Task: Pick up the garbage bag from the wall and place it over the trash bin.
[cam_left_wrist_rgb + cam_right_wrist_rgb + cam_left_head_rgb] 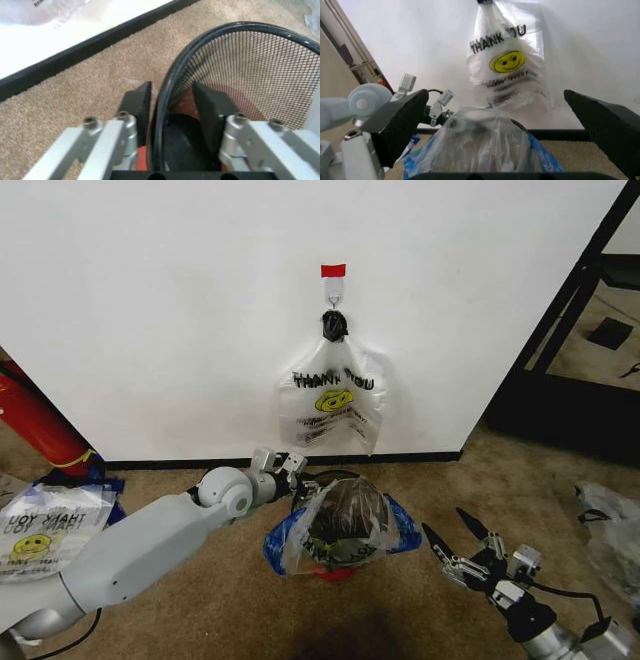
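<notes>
Since the garbage bag [345, 525] already drapes over the trash bin [240, 75] near the wall [150, 300], it's light, soft, slippery film; grab blue edges. Left gripper [172, 103] fingers apart astride rim; right gripper [462, 542] spread, just right.

The bin [340, 525] stands on the carpet [420, 600] before the wall [150, 300], the bag [385, 525] draped over it; another bag [335, 408] hangs on the wall behind.

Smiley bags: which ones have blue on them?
The garbage bag draped over the trash bin. The bag on the wall hook shows none; the floor one has blue too.
</notes>
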Robot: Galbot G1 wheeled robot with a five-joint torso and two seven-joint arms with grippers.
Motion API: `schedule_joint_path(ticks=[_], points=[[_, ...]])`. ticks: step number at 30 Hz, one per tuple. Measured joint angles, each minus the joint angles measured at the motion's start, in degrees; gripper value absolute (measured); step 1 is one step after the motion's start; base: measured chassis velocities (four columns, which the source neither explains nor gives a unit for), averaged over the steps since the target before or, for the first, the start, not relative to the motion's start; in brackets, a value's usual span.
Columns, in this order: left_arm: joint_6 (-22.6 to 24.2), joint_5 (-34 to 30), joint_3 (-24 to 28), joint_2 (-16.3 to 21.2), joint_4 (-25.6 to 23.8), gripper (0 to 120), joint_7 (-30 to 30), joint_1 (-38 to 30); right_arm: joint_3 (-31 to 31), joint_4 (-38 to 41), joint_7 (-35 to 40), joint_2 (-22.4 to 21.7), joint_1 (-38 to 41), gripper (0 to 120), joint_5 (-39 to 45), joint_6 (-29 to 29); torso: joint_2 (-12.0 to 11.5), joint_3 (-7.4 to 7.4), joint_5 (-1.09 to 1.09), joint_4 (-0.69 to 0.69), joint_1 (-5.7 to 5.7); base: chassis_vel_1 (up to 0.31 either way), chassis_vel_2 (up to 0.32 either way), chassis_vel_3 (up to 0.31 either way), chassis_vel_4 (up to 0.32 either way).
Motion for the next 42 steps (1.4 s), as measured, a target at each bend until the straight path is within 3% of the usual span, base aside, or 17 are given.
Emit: schedule_joint_path(ticks=[8, 13, 19, 20, 26, 29, 33, 35, 37, 40, 42], points=[[3.31, -4.68, -1.13, -0.28, -1.89, 3, -3.85, 0.61, -0.50, -0.20, 1.30, 0.76, 0.45, 100, -0.87, 0.27, 0.00, 0.00, 0.00, -0.01, 0.00, 0.000, 0.000, 0.000, 0.000], [3.72, -8.28, -4.66, -0.32, -3.69, 2, -9.38, 3.23, -0.55, -0.20, 1.71, 1.15, 0.47, 100, -1.05, 0.34, 0.00, 0.00, 0.00, -0.02, 0.00, 0.000, 0.000, 0.000, 0.000], [1.15, -14.89, -14.79, 0.77, -11.36, 2, -24.36, 11.26, -1.36, -1.70, 2.12, 2.08, 1.48, 100, -1.34, 0.57, 0.00, 0.00, -0.01, 0.00, 0.00, 0.000, 0.000, 0.000, 0.000], [1.15, -14.89, -14.79, 0.77, -11.36, 2, -24.36, 11.26, -1.36, -1.70, 2.12, 2.08, 1.48, 100, -1.34, 0.57, 0.00, 0.00, -0.01, 0.00, 0.00, 0.000, 0.000, 0.000, 0.000], [-4.69, -19.54, -25.94, -0.76, -18.33, 2, -35.37, 22.13, -1.56, -2.39, 2.96, 2.51, 2.46, 100, -0.81, 0.56, 0.00, -0.01, -0.01, 0.01, 0.00, 0.000, 0.000, 0.000, 0.000], [-5.67, -19.56, -27.64, -1.27, -19.50, 2, -36.32, 24.21, -1.56, -2.39, 3.03, 2.60, 2.49, 100, -0.80, 0.56, 0.00, -0.01, 0.00, 0.01, 0.00, 0.000, 0.000, 0.000, 0.000], [-10.12, -14.42, -32.87, -4.00, -24.09, 2, -40.22, 33.01, -1.45, -2.36, 3.52, 2.80, 2.19, 100, -0.72, 0.50, 0.01, -0.01, 0.00, -0.02, 0.00, 0.000, 0.000, 0.000, 0.000], [-10.56, -13.90, -33.07, -4.25, -24.38, 2, -40.61, 33.67, -1.44, -2.36, 3.57, 2.82, 2.17, 100, -0.69, 0.50, 0.00, -0.01, 0.00, -0.03, 0.00, 0.000, 0.000, 0.000, 0.000], [-12.73, -11.54, -33.94, -6.00, -25.57, 2, -42.82, 36.93, -1.38, -2.35, 3.75, 2.88, 2.07, 100, -0.69, 0.47, 0.00, -0.01, 0.00, 0.02, 0.00, 0.000, 0.000, 0.000, 0.000], [-17.94, -4.05, -34.32, -12.13, -26.47, 2, -47.41, 43.18, -1.41, -2.16, 4.21, 3.31, 1.88, 100, -1.05, 0.33, 0.00, -0.01, 0.00, -0.01, 0.00, 0.000, 0.000, 0.000, 0.000], [-18.63, -3.19, -34.28, -13.28, -26.50, 2, -48.21, 43.87, -1.41, -2.16, 4.33, 3.46, 1.83, 100, -1.26, 0.33, 0.00, -0.01, 0.00, -0.02, -0.01, 0.000, 0.000, 0.000, 0.000]])
